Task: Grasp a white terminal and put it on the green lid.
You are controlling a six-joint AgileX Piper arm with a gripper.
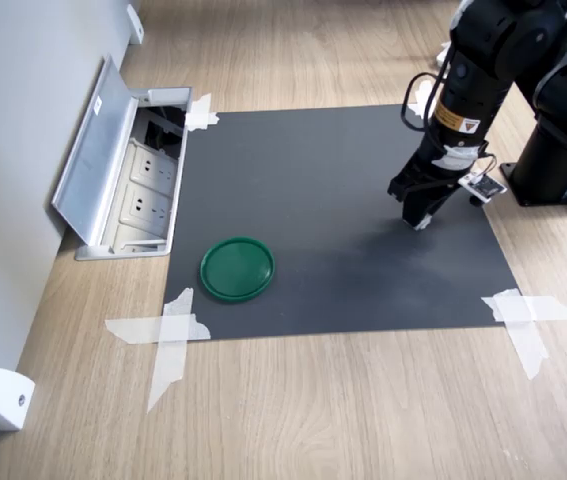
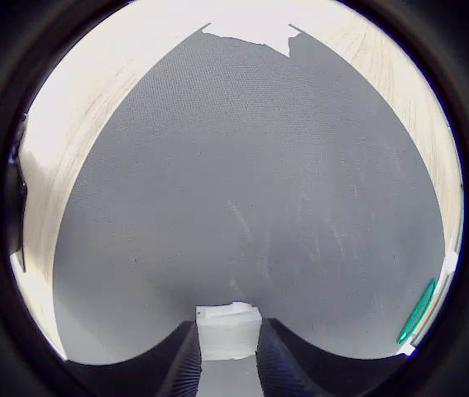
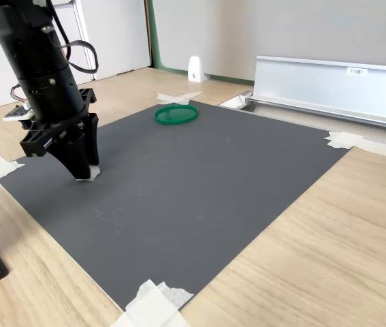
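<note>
The tiny white terminal (image 2: 228, 331) sits between my two dark fingers, which press against both of its sides. My gripper (image 1: 418, 222) points straight down at the right part of the dark grey mat (image 1: 313, 190), its tips at the mat surface. A bit of the white terminal (image 3: 94, 174) shows at the fingertips in the second exterior view. The green lid (image 1: 237, 268) lies flat near the mat's front left corner in the first exterior view, far from my gripper (image 3: 82, 172). In the wrist view only an edge of the green lid (image 2: 417, 312) shows.
An open floor socket box (image 1: 128, 185) with a raised metal flap borders the mat on the first exterior view's left. White tape (image 1: 168, 335) holds the mat corners. A white wedge piece (image 1: 5, 398) sits by the wall. The arm base (image 1: 563, 150) stands on the right.
</note>
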